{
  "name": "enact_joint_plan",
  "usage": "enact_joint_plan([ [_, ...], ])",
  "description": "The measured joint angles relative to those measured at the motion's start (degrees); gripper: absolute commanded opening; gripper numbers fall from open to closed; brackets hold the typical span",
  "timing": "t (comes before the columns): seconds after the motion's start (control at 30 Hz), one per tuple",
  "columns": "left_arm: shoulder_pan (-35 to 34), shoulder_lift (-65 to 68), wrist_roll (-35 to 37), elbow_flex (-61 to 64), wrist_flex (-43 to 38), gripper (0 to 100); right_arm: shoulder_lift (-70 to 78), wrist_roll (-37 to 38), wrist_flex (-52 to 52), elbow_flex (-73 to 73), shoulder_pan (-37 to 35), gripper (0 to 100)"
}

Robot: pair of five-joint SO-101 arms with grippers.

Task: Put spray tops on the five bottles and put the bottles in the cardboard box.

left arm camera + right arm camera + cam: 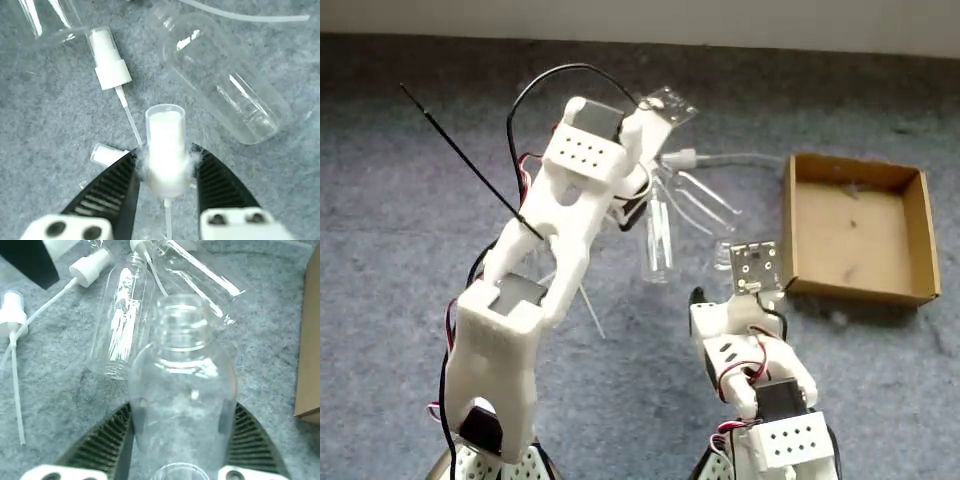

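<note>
From above, my left arm is out over the loose bottles (658,240) lying mid-table. My right gripper (728,262) sits nearer, just left of the cardboard box (855,290).

At my left wrist, my left gripper (165,154) pinches a spray top (165,127) by its collar, with its tube showing between my fingers.

At my right wrist, my right gripper (182,412) clasps a clear bottle (182,380), its neck open.

I judge this the capping step. Next I must bring the tube over that neck, thread it in and seat the top.
</note>
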Motion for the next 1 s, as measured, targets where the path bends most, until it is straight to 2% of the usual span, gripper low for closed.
enact_joint_plan([
  [0.2, 0.09, -15.21, -0.7, 11.08, 0.0, 0, -0.62, 0.0, -0.26, 4.66, -4.4, 20.2],
  [0.37, -1.76, -28.48, -9.23, 19.25, 0.09, 0, 0.0, 0.0, -3.87, 4.75, -8.0, 20.2],
  [0.53, -4.84, -39.47, -10.99, 25.67, 0.18, 0, 0.0, 0.0, -9.76, 4.75, -13.45, 20.2],
  [0.8, -5.01, -53.63, -11.34, 29.01, 0.44, 0, 0.0, 0.0, -19.52, 4.75, -20.13, 20.2],
  [1.0, -4.84, -61.1, -11.34, 29.01, 0.44, 0, 0.0, 0.0, -30.95, 4.75, -20.66, 20.2],
])
